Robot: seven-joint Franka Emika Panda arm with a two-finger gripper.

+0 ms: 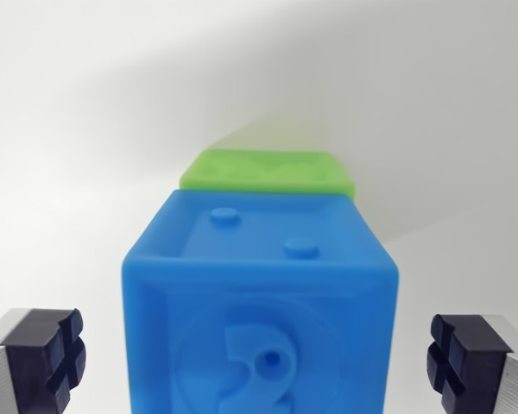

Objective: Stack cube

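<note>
Lower left of frame: left finger pad (47, 358), dark rubber on a metal finger, clear of the cube with a gap showing. Centre, lower half: blue cube (259, 306), top face embossed with a raised "2", side recessed with two studs. Just above it in the image, centre of frame: green cube (268, 172), only part of one side visible; whether touching the blue one or just beyond it, cannot tell. Lower right: right finger pad (466, 358), likewise clear of the blue cube. Gripper (259, 362) spread wide, holding nothing, straddling the blue cube.

Risks, as judgement: closing off-centre could shove the blue cube sideways. Smooth plastic faces could slip in the pads on lift. Studs and recessed tops could leave a stacked cube tilted if misaligned.

Surface: plain white tabletop (78, 172), matte, soft grey shadow toward upper right of frame. Nothing of the room visible beyond the white.
</note>
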